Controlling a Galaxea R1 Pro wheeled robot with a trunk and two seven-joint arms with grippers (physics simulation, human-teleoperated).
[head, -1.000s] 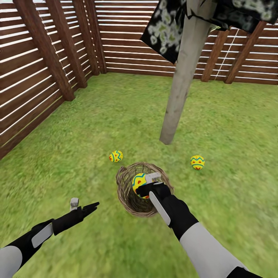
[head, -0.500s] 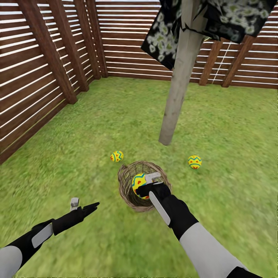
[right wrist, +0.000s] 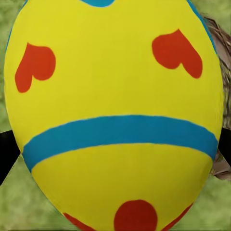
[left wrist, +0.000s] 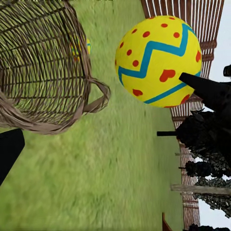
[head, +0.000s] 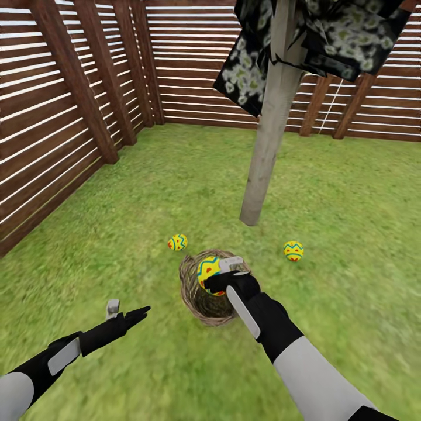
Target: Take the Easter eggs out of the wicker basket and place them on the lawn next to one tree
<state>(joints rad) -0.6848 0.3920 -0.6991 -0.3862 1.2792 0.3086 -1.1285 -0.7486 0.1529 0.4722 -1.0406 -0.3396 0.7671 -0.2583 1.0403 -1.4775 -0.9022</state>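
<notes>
right gripper [head: 221, 275] clamped on a yellow painted egg [head: 209, 271] over the brown wicker basket [head: 199, 299] — two more eggs on the grass (left one [head: 177, 242], right one [head: 293, 250]) flank the pale tree trunk [head: 264, 146] — left gripper [head: 126, 310] spread open, nothing in it.

tree [head: 266, 146] crown cut off, wicker basket [head: 196, 292] partly hidden

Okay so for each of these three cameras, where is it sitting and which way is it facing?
Head view: high on the robot, looking forward and down at the lawn, tree, wicker basket; both arms show.
Left wrist view: on the left arm, facing the basket and the held Easter egg; a dark finger shows.
Right wrist view: on the right arm, close against that egg.
All share the egg in the right gripper.
</notes>
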